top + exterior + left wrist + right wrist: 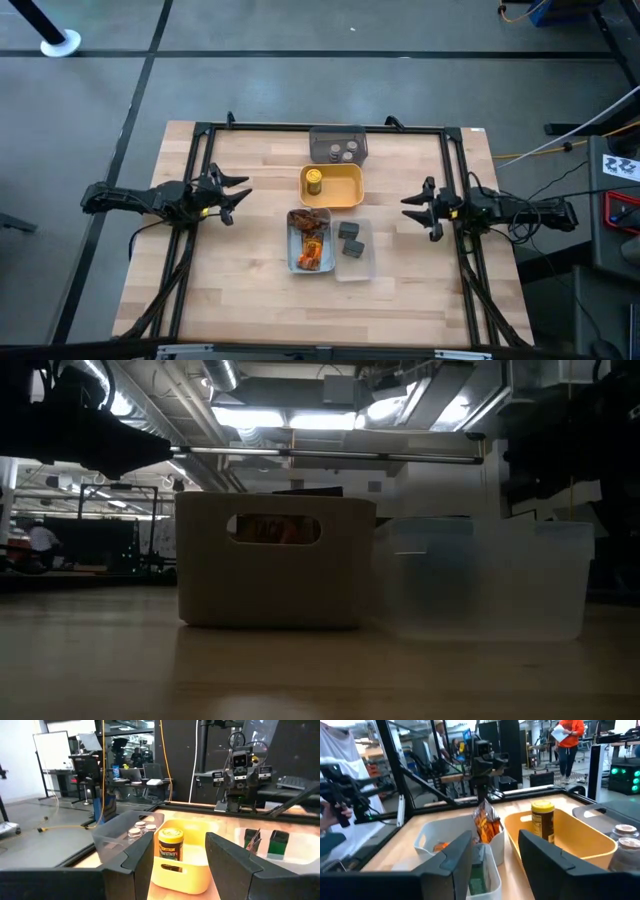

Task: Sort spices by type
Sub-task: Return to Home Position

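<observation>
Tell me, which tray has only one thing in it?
The yellow tray: it holds just one jar. The dark tray has three small jars, the clear tray two dark cubes, the pale tray several packets.

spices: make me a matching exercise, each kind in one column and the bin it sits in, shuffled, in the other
Spices:
1. yellow-lidded jar
2. foil packets
3. dark cubes
4. round jars

Bins:
A. clear bin
B. dark bin
C. yellow bin
D. light grey bin

Pairs: 1-C, 2-D, 3-A, 4-B
</observation>
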`<state>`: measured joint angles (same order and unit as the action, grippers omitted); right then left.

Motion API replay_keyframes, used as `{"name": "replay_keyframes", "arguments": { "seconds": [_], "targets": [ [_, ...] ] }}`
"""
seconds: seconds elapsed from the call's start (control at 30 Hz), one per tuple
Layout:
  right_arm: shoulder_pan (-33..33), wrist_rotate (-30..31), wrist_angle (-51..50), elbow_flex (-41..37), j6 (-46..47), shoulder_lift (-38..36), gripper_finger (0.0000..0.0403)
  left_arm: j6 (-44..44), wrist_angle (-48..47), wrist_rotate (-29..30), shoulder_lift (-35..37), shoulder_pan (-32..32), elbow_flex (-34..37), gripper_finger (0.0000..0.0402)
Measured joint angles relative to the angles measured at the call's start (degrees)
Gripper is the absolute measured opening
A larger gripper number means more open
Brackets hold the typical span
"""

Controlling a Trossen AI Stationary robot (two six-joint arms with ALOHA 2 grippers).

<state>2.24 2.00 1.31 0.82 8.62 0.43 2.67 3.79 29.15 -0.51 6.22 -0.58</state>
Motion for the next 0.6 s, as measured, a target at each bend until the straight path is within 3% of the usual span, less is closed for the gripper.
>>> {"name": "replay_keyframes", "arguments": {
  "seconds": [0.6],
  "targets": [
    [0.0, -0.1, -0.5, -0.1, -4.1, 0.3, 0.016, 1.8, 0.0, 0.0, 0.0, 0.0, 0.0, 0.0162]
  ]
}}
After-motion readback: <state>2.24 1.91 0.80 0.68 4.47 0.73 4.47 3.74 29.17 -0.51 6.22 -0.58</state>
